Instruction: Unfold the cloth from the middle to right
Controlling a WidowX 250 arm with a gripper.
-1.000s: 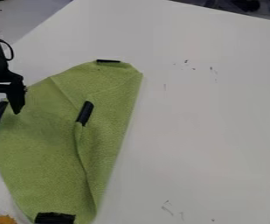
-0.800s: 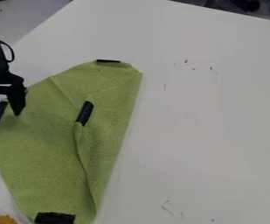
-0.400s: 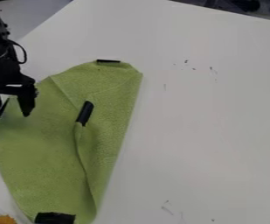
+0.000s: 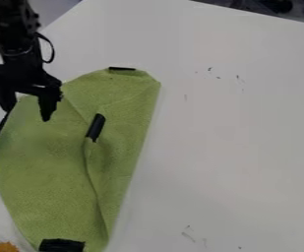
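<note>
Cloth (image 4: 55,162), green and part-folded, lying flat on the left-hand part of the white table (image 4: 233,147) as the camera sees it; take its centre as the dial, and a folded edge runs from near the middle down towards 6 o'clock. Black strip (image 4: 96,127) right there at the top of that edge, tilted; another dark strip (image 4: 122,68) up at 1 o'clock, one more (image 4: 1,124) out at 10, and a broad black patch (image 4: 62,245) down at 6! And here am I, the black gripper (image 4: 27,115), over at 11 o'clock above the cloth's upper border; my jaws are spread, a gap between them, though whether I touch the fabric I can't tell; further out, an orange thing (image 4: 6,247) at 7 o'clock; small dark marks (image 4: 210,69) on the table between 1 and 2.
</note>
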